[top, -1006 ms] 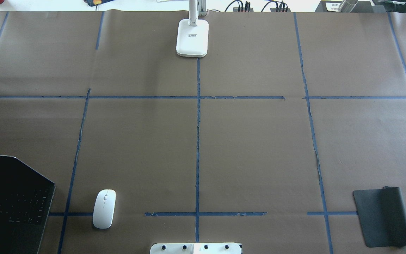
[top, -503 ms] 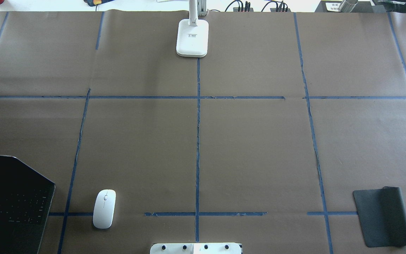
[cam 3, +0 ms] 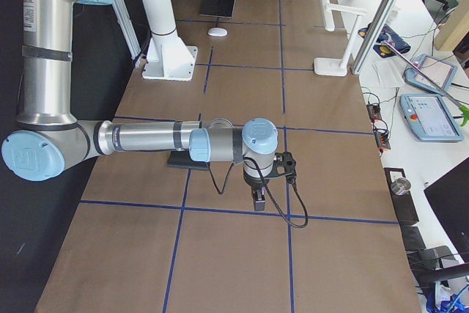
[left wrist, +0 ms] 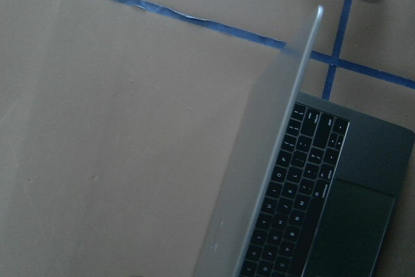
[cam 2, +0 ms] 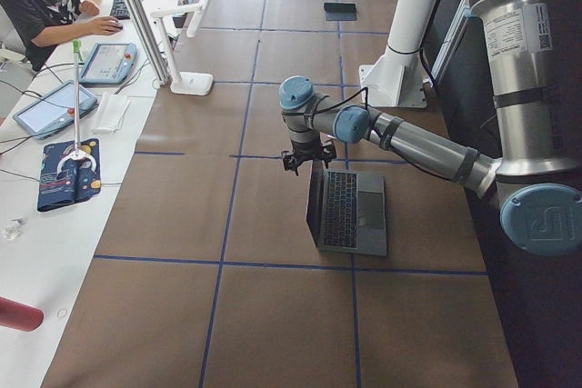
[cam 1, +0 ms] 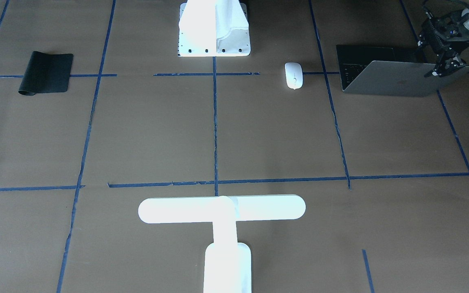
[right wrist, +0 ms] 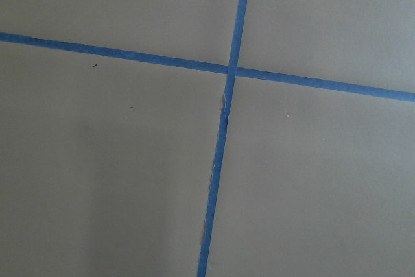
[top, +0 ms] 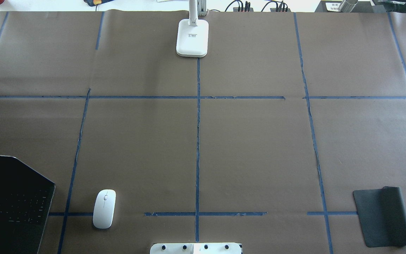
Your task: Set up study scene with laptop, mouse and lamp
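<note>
Plainly, nothing on the table has shifted over the last second. Nearest the robot, on the left, the laptop [top: 16,208] sits open where it was, its lid raised to the same angle. The left gripper [cam 1: 446,69] is at the lid's top corner, and its fingers do not pinch the lid but merely flank it. Just right of the laptop lies the mouse [top: 104,209], unmoved. On the near right, the right gripper [cam 3: 258,198] hangs over bare paper beside the black mat [top: 382,217]; it is open and empty. At the far centre stands the lamp [top: 192,38]. By my reading the setup has barely begun, and the three things remain well apart.
</note>
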